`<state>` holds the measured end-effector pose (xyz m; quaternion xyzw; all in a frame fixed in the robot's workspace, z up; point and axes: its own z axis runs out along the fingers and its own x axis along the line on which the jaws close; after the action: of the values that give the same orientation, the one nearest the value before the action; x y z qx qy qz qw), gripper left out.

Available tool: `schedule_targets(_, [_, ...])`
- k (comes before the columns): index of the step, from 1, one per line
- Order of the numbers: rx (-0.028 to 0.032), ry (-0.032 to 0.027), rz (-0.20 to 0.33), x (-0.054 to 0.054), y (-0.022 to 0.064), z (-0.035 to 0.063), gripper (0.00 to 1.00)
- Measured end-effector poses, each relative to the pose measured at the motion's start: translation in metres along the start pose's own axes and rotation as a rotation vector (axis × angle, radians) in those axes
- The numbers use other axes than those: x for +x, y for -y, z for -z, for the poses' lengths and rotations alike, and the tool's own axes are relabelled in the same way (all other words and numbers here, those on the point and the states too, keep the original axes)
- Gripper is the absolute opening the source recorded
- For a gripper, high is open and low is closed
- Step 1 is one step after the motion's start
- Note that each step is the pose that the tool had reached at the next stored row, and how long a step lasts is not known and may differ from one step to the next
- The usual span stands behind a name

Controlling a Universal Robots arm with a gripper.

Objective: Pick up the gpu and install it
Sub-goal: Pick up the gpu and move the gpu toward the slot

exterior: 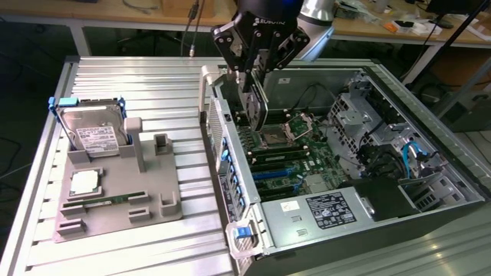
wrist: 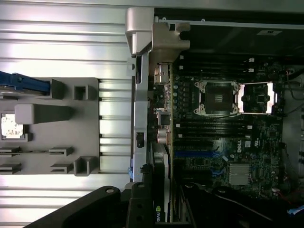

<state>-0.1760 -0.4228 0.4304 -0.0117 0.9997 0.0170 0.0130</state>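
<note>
Ribbed metal table (exterior: 130,80) bears an open computer case (exterior: 383,247); tool (exterior: 256,77) grips the gpu (exterior: 257,112) upright over its motherboard (exterior: 288,152).

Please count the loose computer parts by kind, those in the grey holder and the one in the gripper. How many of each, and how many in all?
hard drive, upright in the grey holder: 1
processor chip, flat on the holder: 1
green memory stick, lying in the holder: 1
gpu, held in the gripper: 1
Total: 4
</note>
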Motion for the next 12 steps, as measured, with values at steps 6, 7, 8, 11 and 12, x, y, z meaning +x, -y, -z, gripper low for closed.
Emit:
schedule_targets(6, [0.0001, 0.0, 0.0, -0.005, -0.0001, -0.0001, 0.27])
schedule_targets(7, [0.0, 0.0, 0.0, -0.007, -0.0001, -0.0002, 0.27])
schedule_targets(8, [0.0, 0.0, 0.0, -0.009, -0.0001, -0.0002, 0.27])
schedule_targets(11, [0.0, 0.0, 0.0, -0.012, 0.0, -0.0003, 0.27])
schedule_targets(12, [0.0, 0.0, 0.0, -0.014, 0.0001, -0.0003, 0.27])
